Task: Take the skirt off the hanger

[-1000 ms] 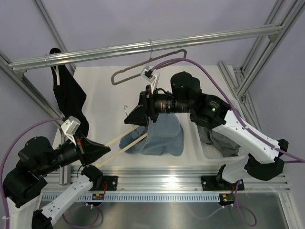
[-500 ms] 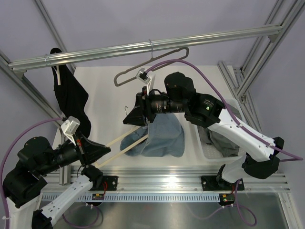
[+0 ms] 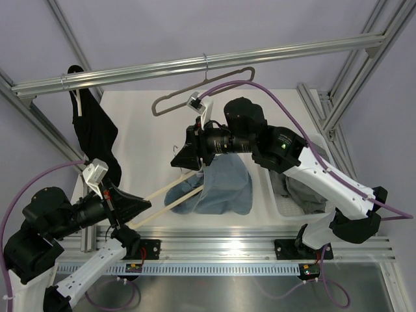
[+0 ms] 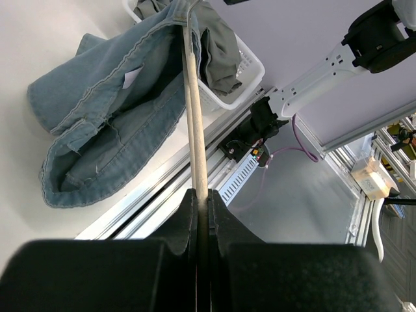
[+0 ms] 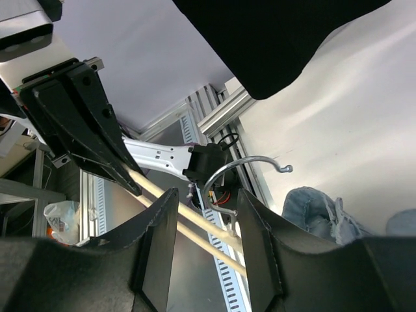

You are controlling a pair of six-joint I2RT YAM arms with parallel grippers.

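Note:
The grey-taupe hanger [image 3: 229, 72] hangs bare on the overhead rail. Grey fabric lies bunched in the white basket [image 3: 276, 201]; it also shows in the left wrist view [image 4: 218, 45]. My left gripper [image 3: 144, 207] [image 4: 201, 195] is shut on the bar of a cream hanger [image 3: 166, 203] [image 4: 193, 97], which carries the blue denim skirt. My right gripper [image 3: 177, 159] [image 5: 207, 192] is open. Its jaws straddle the cream hanger's wire hook [image 5: 250, 160] and neck.
A black garment [image 3: 94, 133] hangs on another cream hanger at the rail's left end. It fills the top of the right wrist view [image 5: 279, 39]. The denim skirt trails onto the white table. Aluminium frame posts stand at both sides.
My right gripper has shifted left and settled over the cream hanger's hook, its jaws narrowing slightly. The grey-taupe hanger has swayed a little. My left gripper has kept its grip.

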